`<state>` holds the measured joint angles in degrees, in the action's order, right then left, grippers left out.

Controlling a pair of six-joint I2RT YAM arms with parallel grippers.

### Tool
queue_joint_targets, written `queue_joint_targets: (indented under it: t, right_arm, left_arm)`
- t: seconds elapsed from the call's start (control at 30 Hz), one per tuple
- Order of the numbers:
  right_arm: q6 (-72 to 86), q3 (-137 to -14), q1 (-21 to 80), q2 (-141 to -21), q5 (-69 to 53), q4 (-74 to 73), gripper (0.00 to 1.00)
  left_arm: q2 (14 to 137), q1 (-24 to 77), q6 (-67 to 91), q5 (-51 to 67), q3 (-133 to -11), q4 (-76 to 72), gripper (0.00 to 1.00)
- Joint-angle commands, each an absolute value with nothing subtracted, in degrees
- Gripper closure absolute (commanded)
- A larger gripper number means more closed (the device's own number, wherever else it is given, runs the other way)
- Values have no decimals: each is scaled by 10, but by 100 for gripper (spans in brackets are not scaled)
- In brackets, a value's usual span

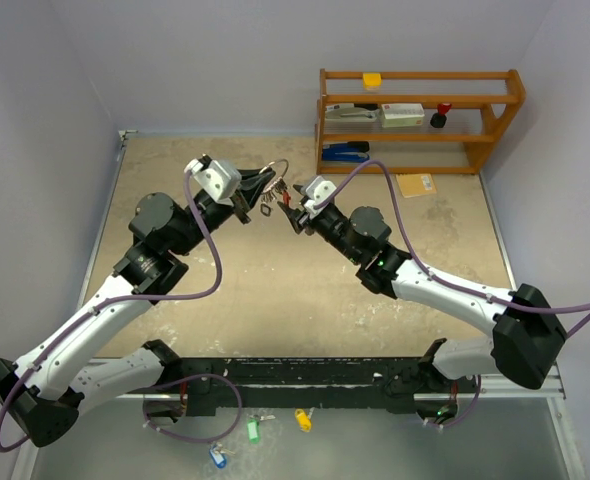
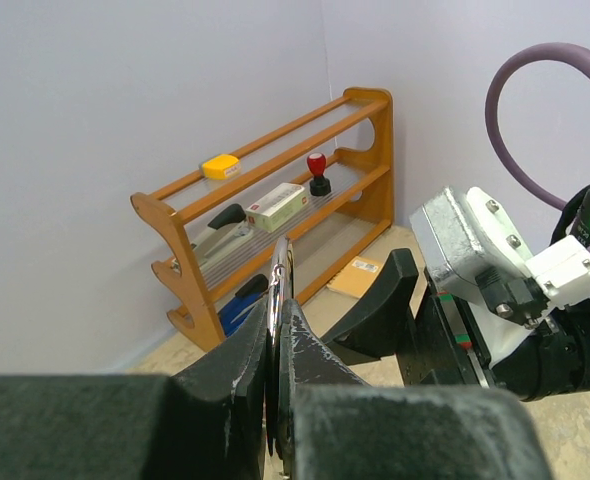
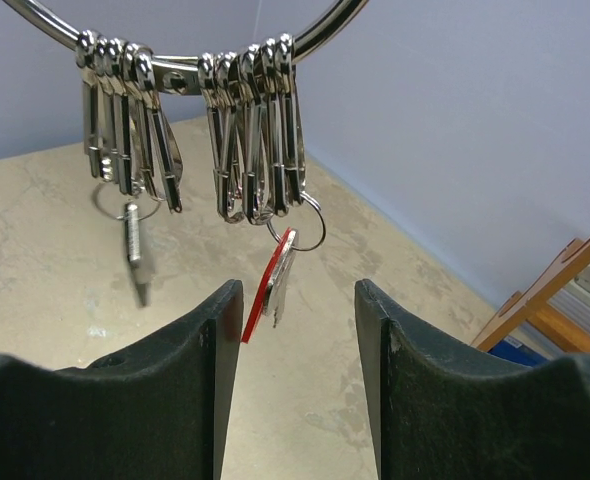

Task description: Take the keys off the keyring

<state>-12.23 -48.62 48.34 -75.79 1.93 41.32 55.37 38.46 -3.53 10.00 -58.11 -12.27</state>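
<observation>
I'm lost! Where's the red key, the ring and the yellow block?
red key (image 3: 265,285): right wrist view, red tag.
keyring (image 3: 330,28): right wrist view, wire curve.
yellow block (image 2: 219,166): left wrist view, top face.

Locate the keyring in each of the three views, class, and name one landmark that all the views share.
Top external: the keyring sits above the picture's centre.
Left wrist: keyring edge-on, lower centre, clamped in the left pincer.
Right wrist: keyring arcs across the top edge, keys hanging from it.
Shared landmark: the wooden shelf, top right, centre-left and bottom right respectively.
</observation>
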Motion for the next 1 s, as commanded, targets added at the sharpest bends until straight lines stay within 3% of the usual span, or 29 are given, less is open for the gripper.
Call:
queue_joint_targets:
  t: [0.0, 0.67, 0.97]
  right_arm:
    - [-134, -514, 484, -748, 18, 455, 49]
    - [-135, -539, 484, -752, 22, 460, 49]
    - [-128, -535, 485, -754, 22, 453, 56]
  left_arm:
    - [545, 388, -24, 93, -578, -166, 100]
    - [541, 388, -19, 91, -570, -182, 100]
    - [541, 388, -18, 90, -571, -189, 100]
